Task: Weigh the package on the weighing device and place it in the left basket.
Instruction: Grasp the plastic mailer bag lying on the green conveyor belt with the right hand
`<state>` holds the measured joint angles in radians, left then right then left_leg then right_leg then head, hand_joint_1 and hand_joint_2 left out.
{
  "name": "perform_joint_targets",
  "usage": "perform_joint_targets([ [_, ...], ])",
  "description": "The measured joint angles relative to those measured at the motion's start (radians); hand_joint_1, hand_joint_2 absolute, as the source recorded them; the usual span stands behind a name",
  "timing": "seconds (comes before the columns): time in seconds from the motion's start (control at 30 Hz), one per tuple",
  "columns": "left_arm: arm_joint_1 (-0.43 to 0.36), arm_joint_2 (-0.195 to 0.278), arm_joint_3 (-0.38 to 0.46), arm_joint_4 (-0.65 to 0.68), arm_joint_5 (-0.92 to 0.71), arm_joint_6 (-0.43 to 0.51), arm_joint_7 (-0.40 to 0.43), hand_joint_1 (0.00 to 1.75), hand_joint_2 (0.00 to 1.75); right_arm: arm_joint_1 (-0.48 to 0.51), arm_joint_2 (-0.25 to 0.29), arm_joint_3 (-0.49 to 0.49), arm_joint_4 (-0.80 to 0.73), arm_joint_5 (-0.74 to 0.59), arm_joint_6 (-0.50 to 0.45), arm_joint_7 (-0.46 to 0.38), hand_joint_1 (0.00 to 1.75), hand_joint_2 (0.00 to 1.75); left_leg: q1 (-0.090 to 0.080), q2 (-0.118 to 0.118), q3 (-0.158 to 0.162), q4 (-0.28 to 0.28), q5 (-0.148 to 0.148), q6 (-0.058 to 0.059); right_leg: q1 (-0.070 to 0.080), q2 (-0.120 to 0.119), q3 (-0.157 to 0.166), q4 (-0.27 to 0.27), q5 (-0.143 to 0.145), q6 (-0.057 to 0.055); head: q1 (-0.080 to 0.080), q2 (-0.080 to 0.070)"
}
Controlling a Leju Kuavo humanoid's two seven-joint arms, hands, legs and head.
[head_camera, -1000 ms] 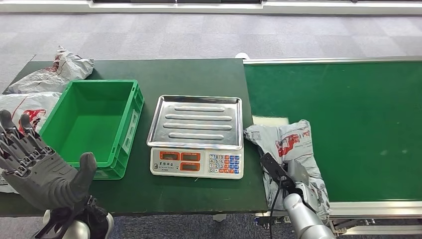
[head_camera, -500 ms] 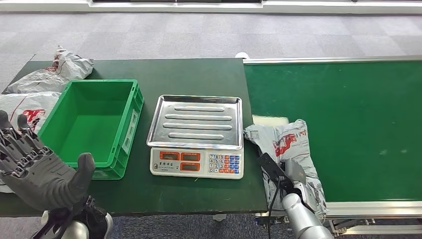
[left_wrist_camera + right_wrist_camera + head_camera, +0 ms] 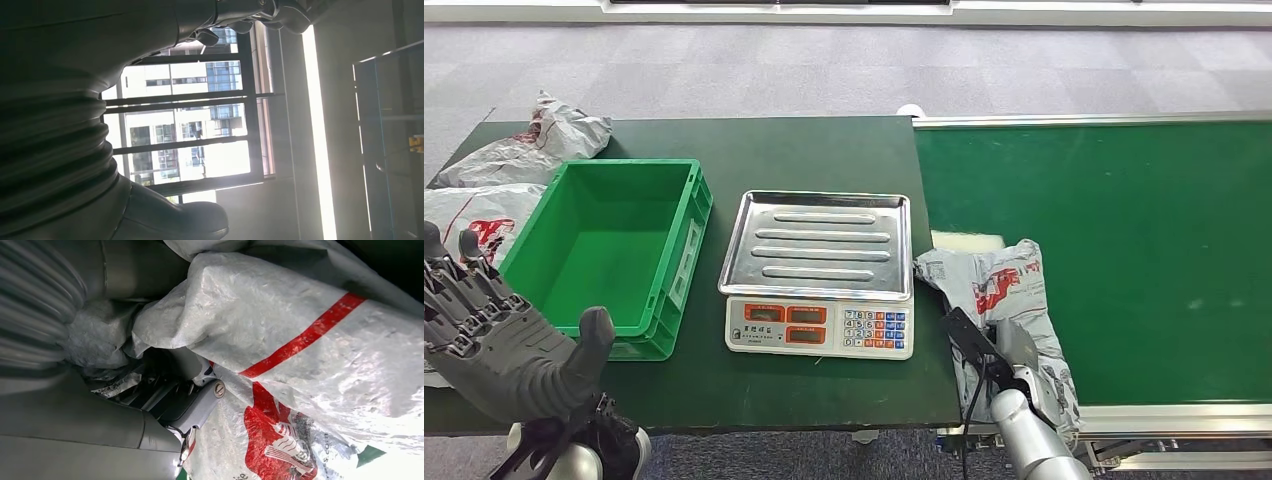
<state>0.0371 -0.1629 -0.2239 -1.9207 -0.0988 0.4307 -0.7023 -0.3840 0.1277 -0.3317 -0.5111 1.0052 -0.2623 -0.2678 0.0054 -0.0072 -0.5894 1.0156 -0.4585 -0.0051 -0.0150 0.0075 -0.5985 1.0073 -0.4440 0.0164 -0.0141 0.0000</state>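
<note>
A grey plastic package (image 3: 1009, 290) with red print lies on the near left end of the green conveyor belt (image 3: 1144, 230), just right of the scale. My right hand (image 3: 1014, 365) is tucked into its near end, mostly covered by the bag. In the right wrist view its fingers (image 3: 200, 405) are dug into the crumpled folds of the package (image 3: 325, 365) and grip them. The scale (image 3: 819, 335) has a bare steel pan (image 3: 824, 245). The green basket (image 3: 689, 240) stands left of it, with nothing inside. My left hand (image 3: 499, 340) is raised near the basket's front corner, fingers spread, holding nothing.
Two more grey packages (image 3: 534, 140) (image 3: 474, 215) lie on the dark table left of and behind the basket. The belt's metal rail (image 3: 1164, 415) runs along the near right edge. The left wrist view looks up at windows past my left hand (image 3: 75, 125).
The package and my right hand shifted slightly toward the scale, then held still. My left hand barely moved.
</note>
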Motion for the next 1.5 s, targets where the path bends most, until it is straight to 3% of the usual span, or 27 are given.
perform_joint_targets([
  [1.2,-0.001,0.000,0.000,0.010,0.007,-0.014,0.000,0.00,1.75,0.036,0.007,0.005,-0.056,-0.042,-0.017,-0.014,1.75,1.75,0.000,0.000,-0.002,0.000,0.000,0.000,0.000,0.000,-0.002,0.000,0.000,0.000,0.000,0.000],
  [1.27,0.003,-0.001,0.000,0.012,0.005,0.000,0.000,0.00,1.75,0.077,0.036,-0.009,-0.157,-0.107,-0.119,-0.104,1.75,1.75,0.000,-0.001,-0.004,0.000,0.000,0.000,-0.001,-0.001,-0.003,0.001,0.000,0.000,0.000,0.000],
  [1.33,0.011,-0.002,-0.002,0.013,0.002,0.026,0.000,0.00,1.75,0.134,0.085,-0.021,-0.399,-0.136,-0.292,-0.203,1.75,1.75,-0.001,-0.004,-0.008,0.000,0.001,-0.001,-0.002,-0.002,-0.007,0.002,0.000,0.000,0.000,0.000],
  [1.4,0.016,-0.002,-0.005,0.014,-0.001,0.045,0.000,0.00,1.75,0.155,0.116,-0.015,-0.639,-0.109,-0.402,-0.192,1.75,1.75,-0.001,-0.004,-0.009,0.000,0.002,-0.001,-0.002,-0.003,-0.009,0.003,0.000,-0.001,-0.001,0.000],
  [1.5,0.020,-0.002,-0.007,0.014,-0.002,0.056,0.000,0.00,1.75,0.165,0.133,-0.008,-0.856,-0.105,-0.435,-0.145,1.75,1.75,0.000,-0.005,-0.007,0.000,0.001,-0.001,-0.001,-0.003,-0.006,0.002,-0.001,-0.001,0.000,0.000],
])
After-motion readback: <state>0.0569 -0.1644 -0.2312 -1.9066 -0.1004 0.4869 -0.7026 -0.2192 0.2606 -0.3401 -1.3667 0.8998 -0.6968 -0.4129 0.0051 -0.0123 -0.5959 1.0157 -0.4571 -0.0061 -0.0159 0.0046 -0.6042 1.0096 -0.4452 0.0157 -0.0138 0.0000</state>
